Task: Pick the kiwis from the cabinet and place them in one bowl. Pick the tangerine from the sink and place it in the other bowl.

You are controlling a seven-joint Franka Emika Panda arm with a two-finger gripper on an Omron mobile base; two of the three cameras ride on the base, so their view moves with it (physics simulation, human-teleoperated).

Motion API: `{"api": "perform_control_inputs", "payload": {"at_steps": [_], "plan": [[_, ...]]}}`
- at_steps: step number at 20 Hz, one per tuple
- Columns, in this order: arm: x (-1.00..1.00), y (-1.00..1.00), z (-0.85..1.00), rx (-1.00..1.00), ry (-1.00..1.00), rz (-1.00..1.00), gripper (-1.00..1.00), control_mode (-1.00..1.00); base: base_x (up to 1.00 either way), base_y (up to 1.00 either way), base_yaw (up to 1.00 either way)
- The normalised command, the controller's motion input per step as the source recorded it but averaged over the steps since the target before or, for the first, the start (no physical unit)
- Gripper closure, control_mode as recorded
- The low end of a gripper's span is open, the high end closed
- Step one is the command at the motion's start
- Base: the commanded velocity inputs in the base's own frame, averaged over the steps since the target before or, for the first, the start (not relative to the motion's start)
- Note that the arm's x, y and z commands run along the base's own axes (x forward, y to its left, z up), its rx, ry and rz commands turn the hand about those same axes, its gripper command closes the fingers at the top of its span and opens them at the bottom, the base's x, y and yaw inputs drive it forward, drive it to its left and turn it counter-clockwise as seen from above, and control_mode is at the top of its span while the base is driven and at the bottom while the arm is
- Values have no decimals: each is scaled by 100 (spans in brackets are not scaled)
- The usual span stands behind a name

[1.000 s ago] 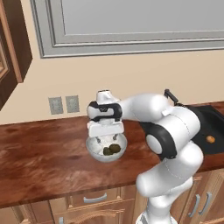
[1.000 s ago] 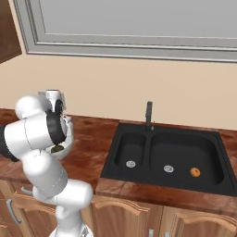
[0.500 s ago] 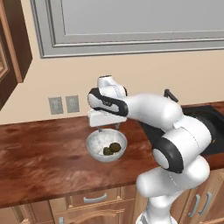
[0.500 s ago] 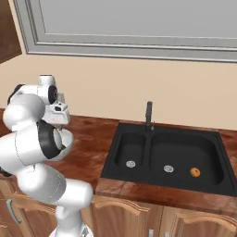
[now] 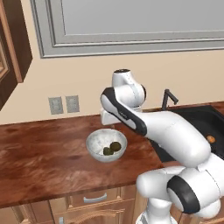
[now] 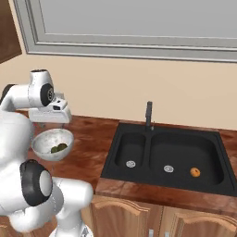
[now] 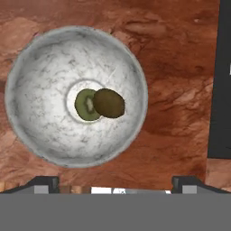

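The arm reaches out left over the worktop (image 5: 43, 153), its wrist bent so the gripper (image 7: 116, 182) points straight down above the bowl (image 7: 40, 67), fingers spread wide and empty. Both kiwis (image 7: 100, 103) lie touching at the bowl's middle. The tangerine (image 6: 195, 172) sits in the sink's (image 6: 139, 139) right basin.

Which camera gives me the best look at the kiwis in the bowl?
The hand view: it looks straight down into the bowl, showing the kiwis touching at its centre, one with a green cut face. The left base view shows them as small dark lumps; the right base view does too.
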Motion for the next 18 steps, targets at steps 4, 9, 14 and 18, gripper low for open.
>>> {"api": "perform_control_inputs", "payload": {"at_steps": [4, 9, 14, 18], "plan": [[-49, -57, 29, 4, -1, 1, -100, -100, 0, 0, 0], [-42, -38, 23, 1, -1, 0, -100, -100, 0, 0, 0], [-34, -43, 33, 1, 0, 0, -100, -100, 0, 0, 0], [-44, -54, 25, 1, 0, 0, -100, -100, 0, 0, 0]]}}
